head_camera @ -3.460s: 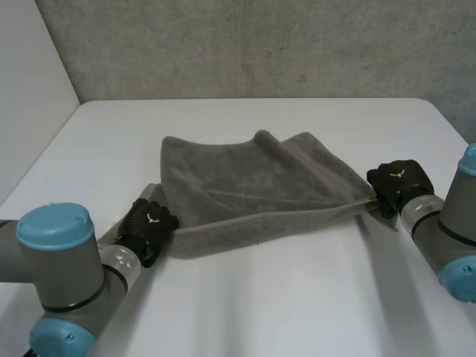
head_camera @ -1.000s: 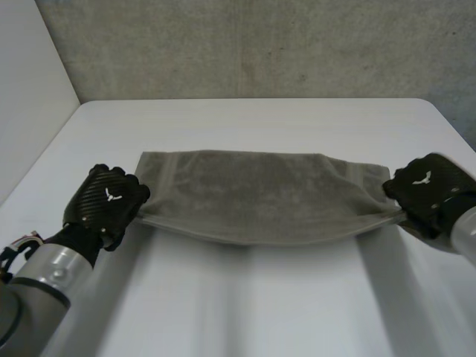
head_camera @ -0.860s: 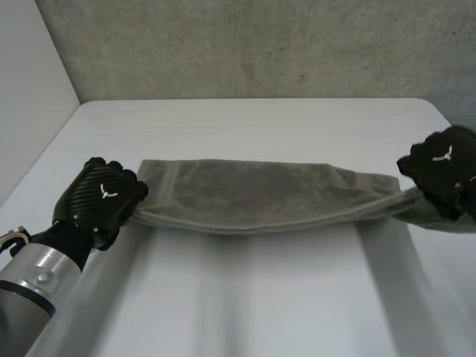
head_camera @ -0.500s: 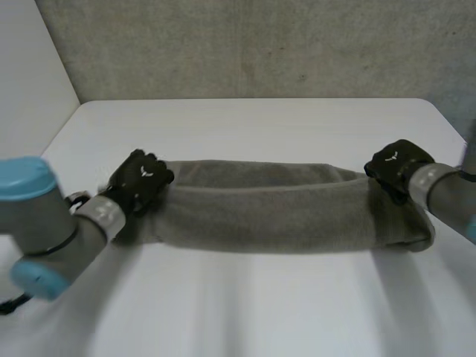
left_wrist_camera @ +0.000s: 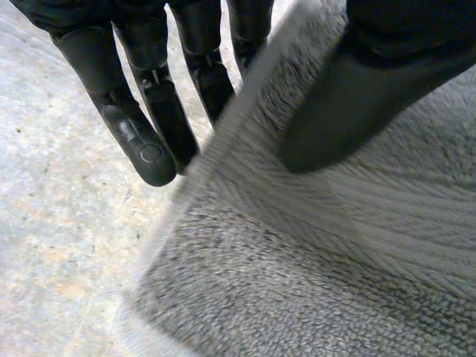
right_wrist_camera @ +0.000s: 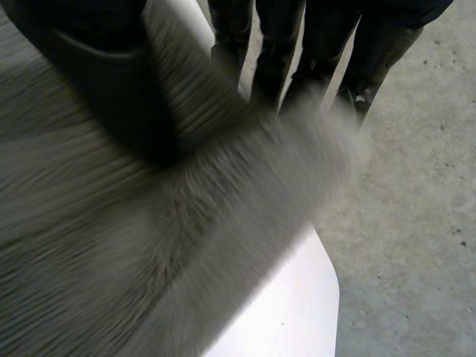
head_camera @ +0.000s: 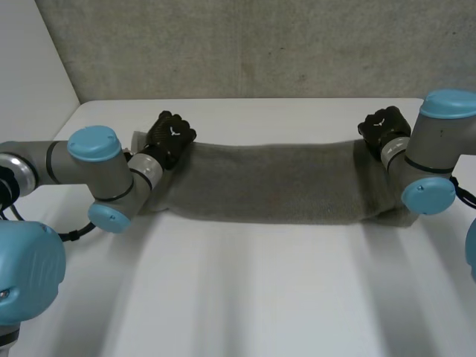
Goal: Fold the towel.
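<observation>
Towel (head_camera: 271,182): lies on the white counter (head_camera: 245,297) as a long, narrow grey band, doubled over, running parallel to the far edge on the far half of the surface. Its right end reaches close to the right edge. Its left end stops well short of the left edge.

Left hand (head_camera: 170,136): at the far left corner of the towel. In the left wrist view the thumb (left_wrist_camera: 349,104) bears down on top of the cloth and the fingers (left_wrist_camera: 141,141) run straight along the other side of its border. The hand pinches the towel edge between them.

Right hand (head_camera: 383,126): at the far right corner of the towel. In the right wrist view its thumb lies over the cloth and its fingers sit behind the edge, pinching it likewise.

Obstructions: the left arm (head_camera: 100,175) crosses the counter near the left edge and covers the towel's left end. The right arm (head_camera: 431,156) stands over the right end and hides part of it.

Surroundings: a rough grey wall (head_camera: 245,44) runs behind the far edge.
</observation>
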Controlling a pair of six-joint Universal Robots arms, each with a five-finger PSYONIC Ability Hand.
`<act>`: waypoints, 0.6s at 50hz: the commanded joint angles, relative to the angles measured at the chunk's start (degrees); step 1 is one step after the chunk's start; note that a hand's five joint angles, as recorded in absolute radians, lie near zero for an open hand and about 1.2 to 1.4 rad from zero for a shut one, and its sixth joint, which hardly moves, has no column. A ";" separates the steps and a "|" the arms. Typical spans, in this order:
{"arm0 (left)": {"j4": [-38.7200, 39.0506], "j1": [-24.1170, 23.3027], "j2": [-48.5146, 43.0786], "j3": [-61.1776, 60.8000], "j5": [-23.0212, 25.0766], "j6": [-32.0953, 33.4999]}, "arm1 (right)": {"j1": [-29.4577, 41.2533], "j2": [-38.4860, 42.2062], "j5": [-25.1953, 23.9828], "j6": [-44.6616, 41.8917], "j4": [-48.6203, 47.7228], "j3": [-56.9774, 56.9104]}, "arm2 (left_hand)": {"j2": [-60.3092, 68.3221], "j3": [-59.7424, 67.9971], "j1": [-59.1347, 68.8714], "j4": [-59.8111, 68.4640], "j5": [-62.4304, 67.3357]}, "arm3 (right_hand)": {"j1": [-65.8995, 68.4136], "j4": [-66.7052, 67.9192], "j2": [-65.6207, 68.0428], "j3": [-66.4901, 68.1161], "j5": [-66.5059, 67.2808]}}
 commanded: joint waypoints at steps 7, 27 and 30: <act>-5.65 -0.85 5.14 -1.93 -8.64 -1.66 | 1.67 -7.64 4.09 8.11 -2.52 6.02 | -54.91 -55.08 -53.93 -53.56 -64.46 | -30.39 -32.89 -29.81 -32.46 -31.20; 1.72 -0.15 41.07 -44.35 -8.99 -29.15 | -1.58 -34.88 -1.44 10.84 -5.77 47.49 | -54.91 -55.08 -53.93 -53.56 -64.46 | -30.39 -32.89 -29.81 -32.46 -31.20; 5.05 -0.06 44.24 -49.72 -8.91 -32.67 | -3.43 -34.53 -2.67 10.93 -5.86 49.78 | -54.86 -55.03 -53.89 -53.51 -64.41 | -30.39 -32.89 -29.81 -32.46 -31.20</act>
